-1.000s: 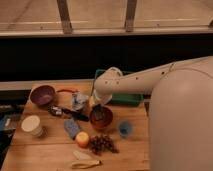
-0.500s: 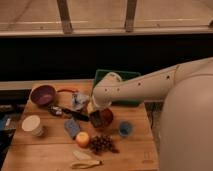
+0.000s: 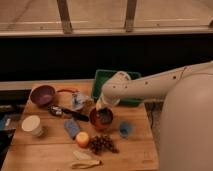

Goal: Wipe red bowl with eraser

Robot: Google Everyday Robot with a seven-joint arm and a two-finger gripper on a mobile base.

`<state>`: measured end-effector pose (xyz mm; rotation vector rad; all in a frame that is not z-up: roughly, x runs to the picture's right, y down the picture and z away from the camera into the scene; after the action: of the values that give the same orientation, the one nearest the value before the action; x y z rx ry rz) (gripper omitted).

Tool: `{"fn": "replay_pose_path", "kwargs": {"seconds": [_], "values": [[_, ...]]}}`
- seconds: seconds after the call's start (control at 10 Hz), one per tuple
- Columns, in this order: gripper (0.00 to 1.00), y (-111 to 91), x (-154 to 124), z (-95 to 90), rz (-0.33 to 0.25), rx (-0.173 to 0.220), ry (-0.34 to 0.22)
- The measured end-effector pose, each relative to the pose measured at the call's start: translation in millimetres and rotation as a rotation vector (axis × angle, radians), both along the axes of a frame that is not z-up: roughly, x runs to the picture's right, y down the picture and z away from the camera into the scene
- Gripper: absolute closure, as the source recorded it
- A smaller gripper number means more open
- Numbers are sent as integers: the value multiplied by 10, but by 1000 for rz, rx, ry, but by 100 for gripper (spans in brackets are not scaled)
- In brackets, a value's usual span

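Note:
The red bowl (image 3: 101,121) stands on the wooden table (image 3: 140,150), near its middle. My gripper (image 3: 103,111) comes in from the right on the white arm and points down at the bowl from above. A small black block, the eraser (image 3: 105,117), shows at the gripper's tip against the bowl's inside. The gripper looks shut on it. The arm's end hides the bowl's back rim.
A purple bowl (image 3: 43,94) stands at the back left and a green bin (image 3: 116,79) behind the arm. Around the red bowl lie a black-handled tool (image 3: 70,114), a blue-grey pad (image 3: 72,128), a white cup (image 3: 31,125), an orange fruit (image 3: 82,139), grapes (image 3: 102,144), a banana (image 3: 85,161) and a small blue cup (image 3: 125,129).
The gripper has moved slightly right, and the arm's elbow has swung right. The objects on the table have not moved.

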<state>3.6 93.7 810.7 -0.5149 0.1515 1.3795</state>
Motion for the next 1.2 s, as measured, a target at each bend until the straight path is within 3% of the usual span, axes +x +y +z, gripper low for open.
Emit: {"fn": "replay_pose_path", "kwargs": {"seconds": [0.2, 0.5, 0.8, 1.1, 1.2], "values": [[100, -172, 40, 99, -5, 9, 11], [100, -237, -207, 104, -39, 18, -33], [100, -38, -552, -106, -75, 27, -101], [100, 180, -494, -289, -66, 16, -94], [100, 253, -306, -317, -48, 7, -71]]}}
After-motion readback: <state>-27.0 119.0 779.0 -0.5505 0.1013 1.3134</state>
